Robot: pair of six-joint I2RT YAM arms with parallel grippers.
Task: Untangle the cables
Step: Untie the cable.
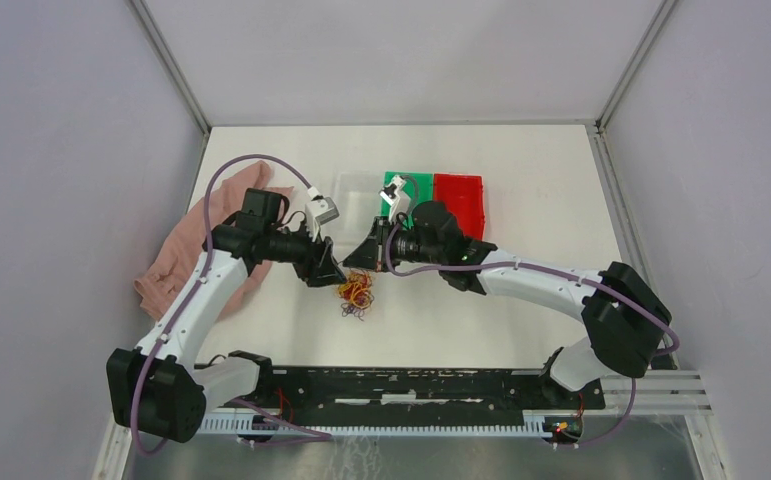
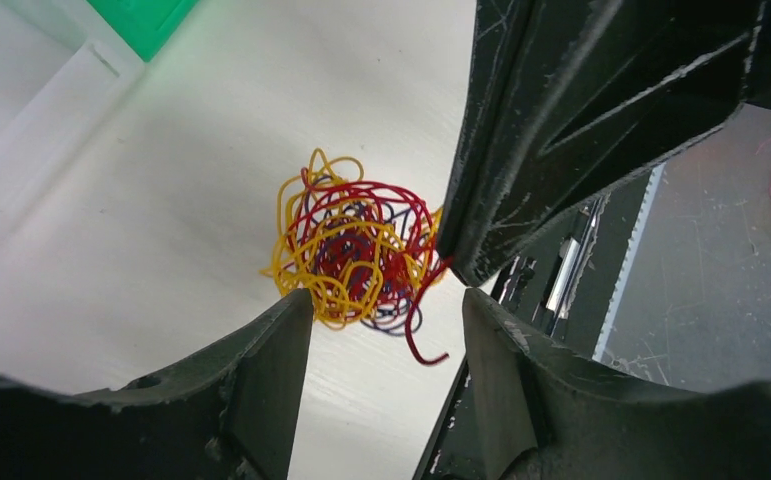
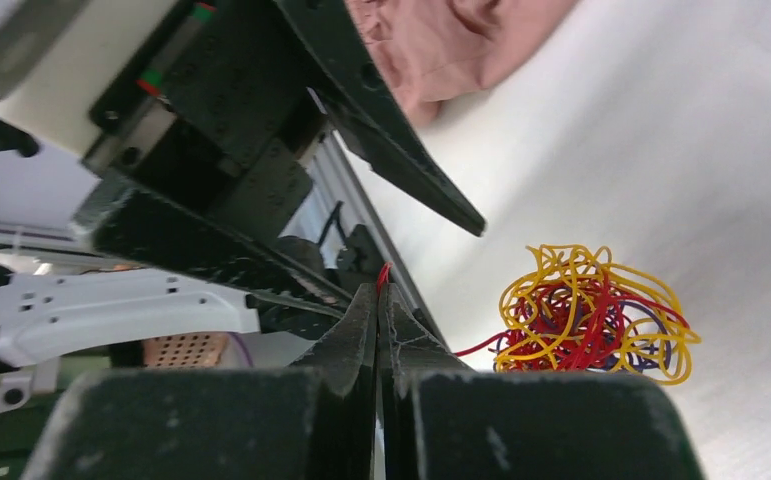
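Dark fingers of the right hand (image 3: pixel 379 290) fill the bottom of its wrist view. They are pressed flat together, with a short bit of red strand pinched at their very tips. A red strand runs from there across to the cables (image 3: pixel 591 312), a loose ball of red, yellow and dark purple wire. The ball hangs above the white worktop (image 1: pixel 521 320) just beyond those tips.

The left hand (image 2: pixel 386 303) faces the ball from the other side. Its fingers stand moderately apart with nothing between them, and the ball sits just past their tips. In that view the tip of the right hand touches the ball's right edge, where a red end curls out.

From above, the ball hangs above the middle of the worktop, between the two hands. Both hands angle down toward it, and a few strands trail toward the near edge.

A pink cloth (image 1: pixel 176 262) lies crumpled at the left, partly under the left arm and well apart from the cables. Behind the right arm, a green bin (image 1: pixel 408 186) and a red bin (image 1: pixel 460 198) sit side by side.
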